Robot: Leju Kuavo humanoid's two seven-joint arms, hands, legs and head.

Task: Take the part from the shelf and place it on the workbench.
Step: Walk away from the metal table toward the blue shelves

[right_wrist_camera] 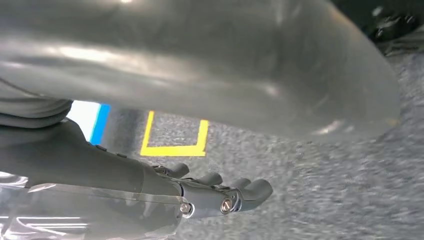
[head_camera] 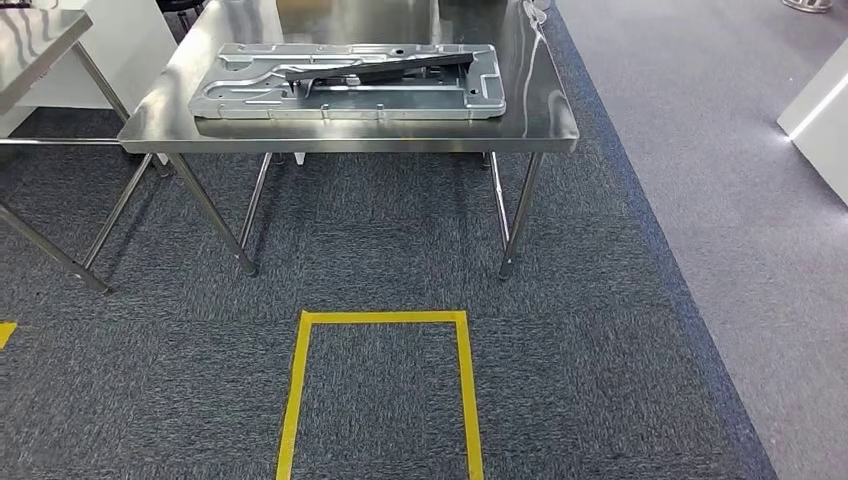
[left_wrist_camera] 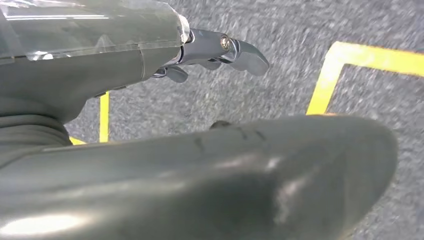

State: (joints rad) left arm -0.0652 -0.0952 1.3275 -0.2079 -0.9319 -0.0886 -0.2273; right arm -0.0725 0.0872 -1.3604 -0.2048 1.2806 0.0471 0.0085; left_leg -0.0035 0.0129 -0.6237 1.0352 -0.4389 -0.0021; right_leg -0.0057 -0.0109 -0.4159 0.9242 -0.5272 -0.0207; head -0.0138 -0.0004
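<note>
From where I stand the robot faces a steel workbench (head_camera: pixel 540 110) across a stretch of dark carpet, with a yellow taped outline (head_camera: pixel 380 390) on the floor between it and the table legs. A large grey stamped metal part (head_camera: pixel 250 92) lies flat on the benchtop, with a darker, narrower piece (head_camera: pixel 400 68) resting slantwise across it. Whether that grey panel is the part the task means, already delivered, or something that was simply there, I cannot tell; no shelf appears in the head view, and a second steel table (head_camera: pixel 30 45) pokes in at the left edge. Both arms hang low beside the body. In the left wrist view the left hand (left_wrist_camera: pixel 220 52) points at the carpet with its fingers loosely extended and nothing between them, and the right wrist view shows the right hand (right_wrist_camera: pixel 225 192) the same way, fingers slightly apart and carrying nothing. So my reading is one of two things: either the placing is finished and the robot has stepped off from the bench, or the fetch has not begun and the robot needs to turn and walk to find the shelf. With both hands free, the next useful move calls for locating the shelf, squaring up to it, and raising the arms for a grasp on a wide, flat panel.
</note>
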